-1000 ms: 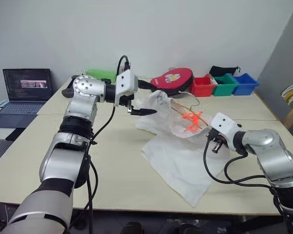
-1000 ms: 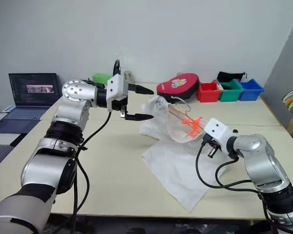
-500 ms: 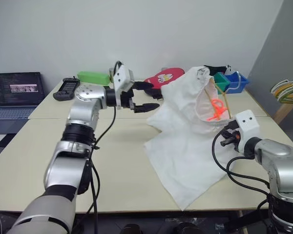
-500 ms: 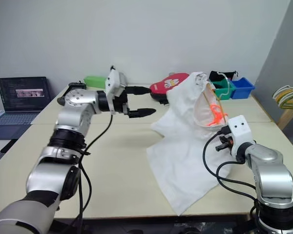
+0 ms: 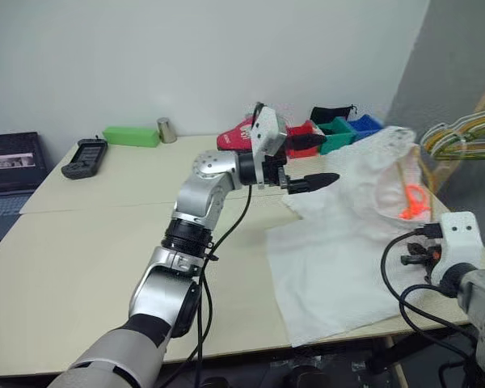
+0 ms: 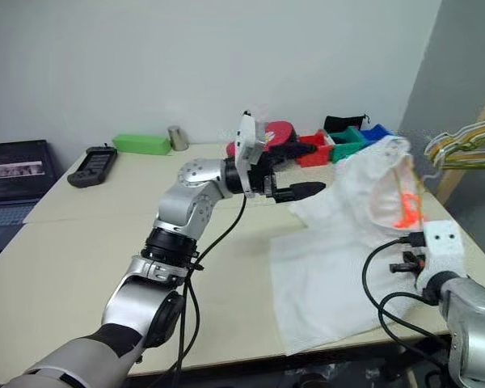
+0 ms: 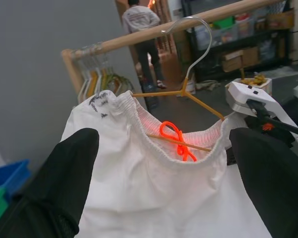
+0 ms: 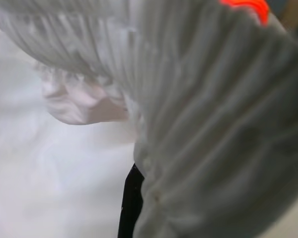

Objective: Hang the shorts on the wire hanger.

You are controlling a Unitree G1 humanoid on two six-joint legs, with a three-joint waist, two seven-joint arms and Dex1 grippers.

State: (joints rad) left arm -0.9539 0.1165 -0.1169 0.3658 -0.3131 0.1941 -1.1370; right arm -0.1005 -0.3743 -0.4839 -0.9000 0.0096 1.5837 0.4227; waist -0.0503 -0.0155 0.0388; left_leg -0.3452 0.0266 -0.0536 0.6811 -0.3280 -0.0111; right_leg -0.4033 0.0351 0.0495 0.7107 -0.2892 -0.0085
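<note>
Thin white shorts [image 5: 339, 242], crinkled and softly gathered at the ribbed waistband, lifted at the right with the lower part draped flat on the tan table [image 5: 81, 267]. Slim yellow-tan wire hanger [image 7: 188, 94] threaded inside the waistband, beside an orange cord [image 7: 175, 139]. Left gripper [image 5: 307, 162] spread wide, grasping nothing. Right gripper [image 8: 131, 201] clamped on the shorts' fabric.

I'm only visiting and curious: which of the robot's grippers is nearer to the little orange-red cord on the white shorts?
Right. The right gripper is shut on the white thin-fabric shorts at the waistband, just below the orange-red cord. The left gripper is open, facing the cord from across the waistband, not touching.
</note>
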